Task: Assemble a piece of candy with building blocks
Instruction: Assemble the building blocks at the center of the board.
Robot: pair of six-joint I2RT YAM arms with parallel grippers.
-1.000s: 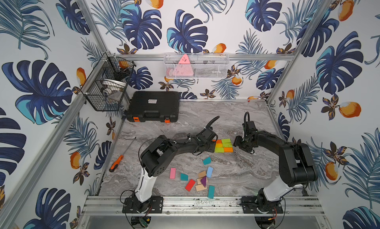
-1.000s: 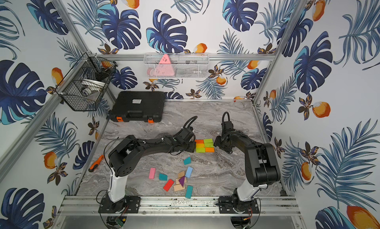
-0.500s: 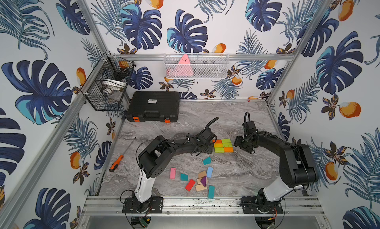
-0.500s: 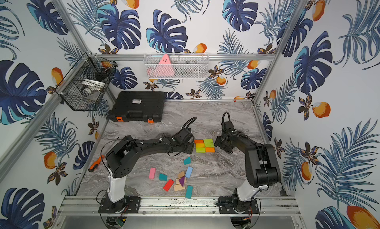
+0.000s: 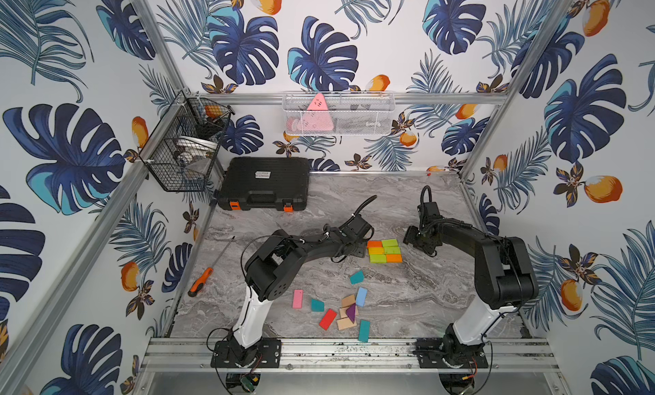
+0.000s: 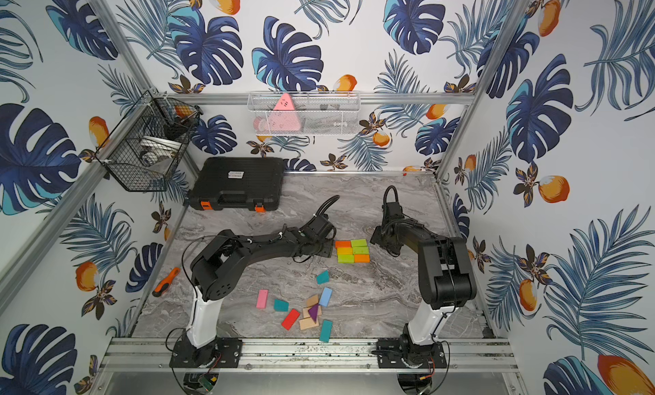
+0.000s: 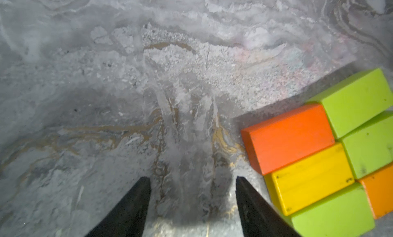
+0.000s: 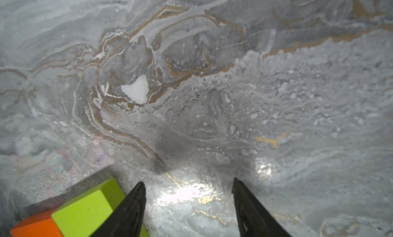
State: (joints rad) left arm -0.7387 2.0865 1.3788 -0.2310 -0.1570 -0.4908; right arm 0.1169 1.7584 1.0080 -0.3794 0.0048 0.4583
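1. The block rectangle (image 5: 384,250) is six green, orange and yellow pieces laid edge to edge, flat on the table (image 5: 390,205). Nothing binds the pieces, so I judge that any sideways nudge could slide a row and open gaps.
2. The likeliest cause sits at the rectangle's two short ends. The left gripper (image 7: 192,179) and the right gripper (image 8: 188,181) each hover just beside it, low over the table. A swing or lift that clips a corner could skew the whole shape.
3. The loose blocks (image 5: 361,296) lie well apart from the rectangle, on its side toward the robot's bases. The purple triangle (image 5: 351,311) rests on plain wooden pieces there, so grasping it may scatter its neighbours or bring it up tilted.
4. The left gripper's jaws are roughly half open with nothing between them. One finger sits right beside the rectangle's yellow-and-green edge in the wrist view; I cannot tell whether it touches.
5. The right gripper is likewise half open and empty. One finger overlaps the green corner block (image 8: 85,206), and contact is unclear.
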